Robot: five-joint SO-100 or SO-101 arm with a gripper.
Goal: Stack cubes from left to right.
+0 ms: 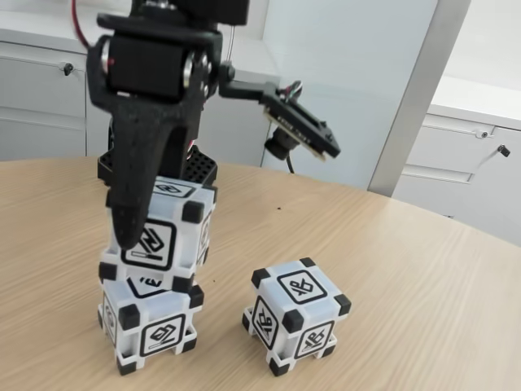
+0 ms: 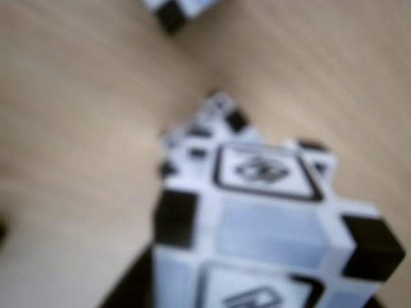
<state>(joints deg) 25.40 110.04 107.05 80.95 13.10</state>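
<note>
**On the left stack: held cube sits skewed above its base**

On the pale wooden bench (image 1: 407, 269), the fixed view shows the black arm coming down from the top left, its claw (image 1: 142, 232) pinching the upper cube (image 1: 163, 236) between a long dark finger across the near face and a second finger hidden behind. That cube rests on, or just over, the lower cube (image 1: 151, 326); whether the faces are fully seated I cannot tell. What matters is alignment: the upper cube looks slightly turned and tilted against the one under it, its black corner blocks not lined up with those below. The blurred wrist view agrees, with the upper cube (image 2: 270, 224) filling the lower frame and the corner of the lower cube (image 2: 218, 119) poking out beyond it at an angle.

The third cube (image 1: 297, 314) stands alone on the bench, well apart to the right of the stack in the fixed view, and a corner of it (image 2: 173, 9) shows at the wrist view's top edge.

My judgement: the claw should square and settle the held cube before letting go, or it may slide off; the third cube then lies to the right.
</note>
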